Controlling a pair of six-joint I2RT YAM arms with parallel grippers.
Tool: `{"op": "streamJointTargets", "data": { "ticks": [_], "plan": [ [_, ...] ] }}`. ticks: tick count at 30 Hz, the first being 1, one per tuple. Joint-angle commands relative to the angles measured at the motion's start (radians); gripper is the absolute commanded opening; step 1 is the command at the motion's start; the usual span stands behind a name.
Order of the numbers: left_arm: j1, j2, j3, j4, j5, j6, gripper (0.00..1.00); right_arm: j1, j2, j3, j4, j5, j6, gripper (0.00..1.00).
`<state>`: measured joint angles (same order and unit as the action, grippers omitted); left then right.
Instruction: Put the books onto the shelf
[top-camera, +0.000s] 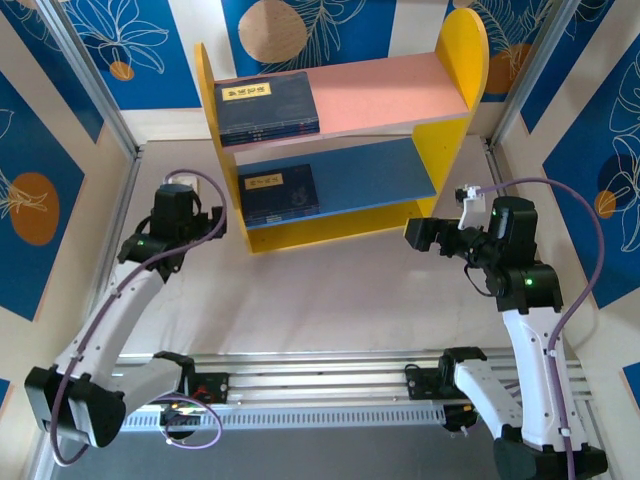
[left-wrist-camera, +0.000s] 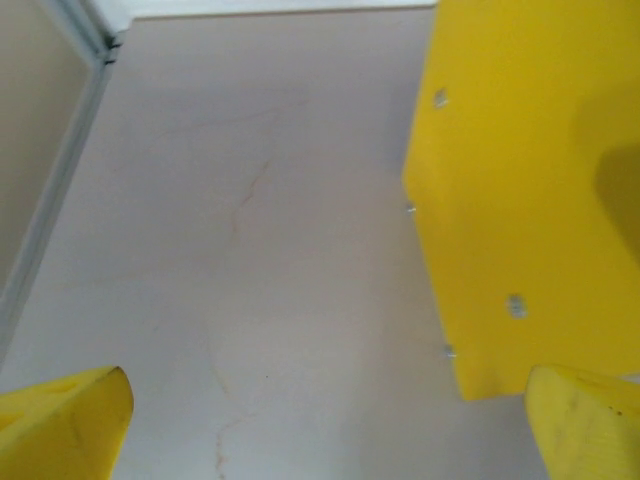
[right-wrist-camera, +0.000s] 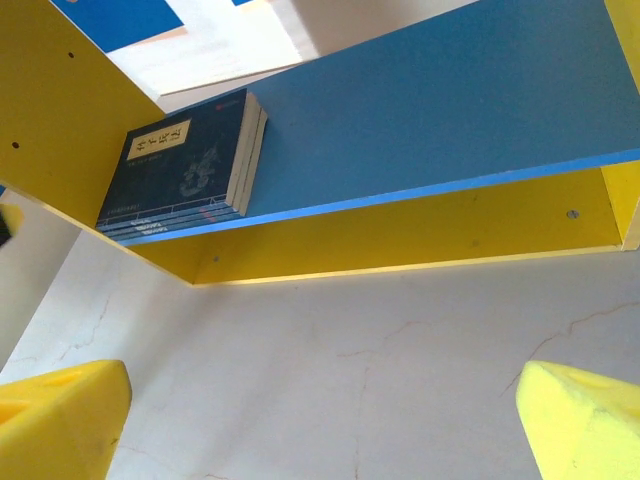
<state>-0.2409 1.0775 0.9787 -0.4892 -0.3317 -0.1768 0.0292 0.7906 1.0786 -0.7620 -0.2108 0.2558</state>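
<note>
Flat navy books (top-camera: 266, 107) lie on the round-sided shelf (top-camera: 455, 60) at twelve o'clock; the right wrist view adds pale page edges. Left claw (left-wrist-camera: 325, 400) and right claw (right-wrist-camera: 325, 400) gape wide over the hairline-cracked desk (left-wrist-camera: 250, 250).

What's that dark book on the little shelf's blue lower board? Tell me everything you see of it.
The dark navy rectangular book lies flat, cover up, at the left end of the blue lower board, beside the yellow side panel. A small yellow-tan label with dark characters sits near one cover edge, a faint pale drawing under it. Cream page edges suggest three thin volumes stacked. Nothing rests on it.
</note>
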Motion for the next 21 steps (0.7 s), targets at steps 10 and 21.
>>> {"op": "streamJointTargets", "data": {
  "ticks": [10,21],
  "plan": [
    [0.164,0.161,-0.362,0.705,0.034,0.048,1.00,-0.005,-0.049,-0.028,0.041,0.002,-0.006,0.99],
    [0.232,0.316,-0.665,1.394,0.216,0.121,1.00,-0.005,-0.044,-0.061,0.082,0.032,0.008,0.99]
  ]
}}
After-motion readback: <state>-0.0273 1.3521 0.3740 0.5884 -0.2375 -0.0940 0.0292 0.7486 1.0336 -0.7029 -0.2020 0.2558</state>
